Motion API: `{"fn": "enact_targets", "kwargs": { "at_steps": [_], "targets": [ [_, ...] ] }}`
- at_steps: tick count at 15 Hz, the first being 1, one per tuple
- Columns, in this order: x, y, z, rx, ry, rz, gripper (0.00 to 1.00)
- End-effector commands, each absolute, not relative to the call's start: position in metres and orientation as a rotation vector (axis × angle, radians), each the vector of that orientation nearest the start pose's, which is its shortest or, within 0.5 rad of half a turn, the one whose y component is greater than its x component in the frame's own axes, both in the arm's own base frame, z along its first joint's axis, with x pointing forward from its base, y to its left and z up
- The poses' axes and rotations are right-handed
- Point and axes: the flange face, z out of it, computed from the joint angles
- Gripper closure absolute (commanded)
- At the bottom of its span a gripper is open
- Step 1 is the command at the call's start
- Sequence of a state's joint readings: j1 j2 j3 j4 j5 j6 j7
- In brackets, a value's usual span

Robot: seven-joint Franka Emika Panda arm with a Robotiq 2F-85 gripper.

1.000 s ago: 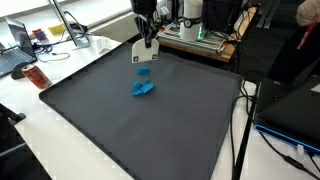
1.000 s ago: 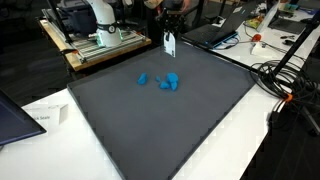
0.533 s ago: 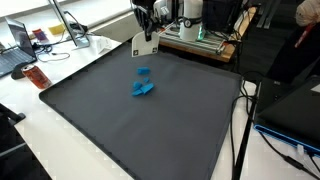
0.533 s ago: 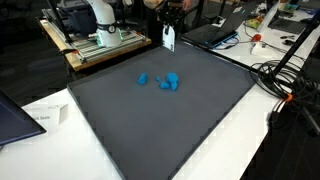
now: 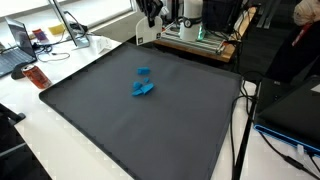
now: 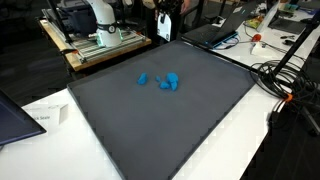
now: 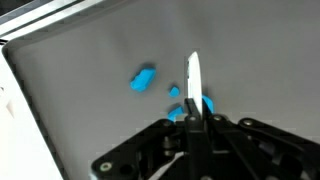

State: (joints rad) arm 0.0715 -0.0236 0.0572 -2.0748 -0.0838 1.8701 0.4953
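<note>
Gripper (image 7: pixel 192 125) closed on a thin white card (image 7: pixel 192 74), clamped edge-on between the jaws. Card upright in the wrist view, jutting from the fingertips out over the mat (image 7: pixel 80 120).

Gripper raised high in both exterior views (image 5: pixel 150 12) (image 6: pixel 166 8), at the upper frame edge, above the far border of the mat and well apart from the blue pieces.

Blue block (image 7: pixel 143 78) alone on the mat, seen in the wrist view just beside the card. Blue cluster (image 7: pixel 200 105) lying past the card and partly hidden by it; number of pieces in the cluster not clear.

In the exterior views, block (image 5: pixel 145 72) (image 6: pixel 143 79) and cluster (image 5: pixel 143 89) (image 6: pixel 170 81) close together but apart, resting in the half of the mat (image 5: pixel 120 130) (image 6: pixel 150 130) nearer the robot base.

Dark grey mat spread across a white table (image 5: pixel 40 140) (image 6: pixel 230 140). Laptop (image 5: pixel 12 50) at one table edge; cables (image 6: pixel 278 75) trailing off another.
</note>
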Motion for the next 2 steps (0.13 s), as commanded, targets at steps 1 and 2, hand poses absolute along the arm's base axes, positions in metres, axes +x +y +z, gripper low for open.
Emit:
{"fn": "enact_targets", "kwargs": {
  "at_steps": [1, 2],
  "targets": [
    [0.5070, 0.0622, 0.4510, -3.149, 0.425, 0.276, 0.99],
    [0.5050, 0.0641, 0.4551, -3.135, 0.395, 0.262, 0.99]
  ]
}}
